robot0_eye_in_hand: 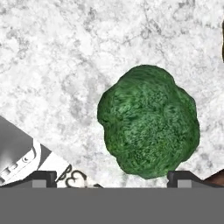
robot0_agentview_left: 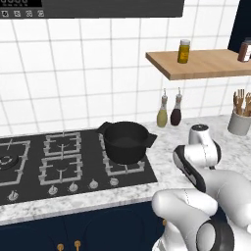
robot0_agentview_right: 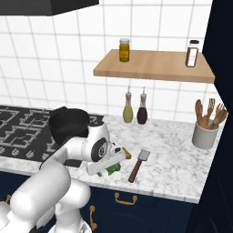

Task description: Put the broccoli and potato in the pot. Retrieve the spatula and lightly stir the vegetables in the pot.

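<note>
The squat matt black pot (robot0_agentview_left: 126, 142) sits on the hob, apparently empty. The green, bumpy broccoli head (robot0_eye_in_hand: 148, 120) lies on the white marble counter (robot0_agentview_right: 177, 159), beyond the fingers (robot0_eye_in_hand: 112, 176), which are spread wide, gripping nothing. The brown-handled spatula (robot0_agentview_right: 138, 165) lies untouched nearby. All steps remain.

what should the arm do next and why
Probably lower the open end effector toward the broccoli and close on it: the broccoli lies on the marble counter beyond the spread fingertips, off toward the right one, ungrasped, and the pot looks empty.
</note>
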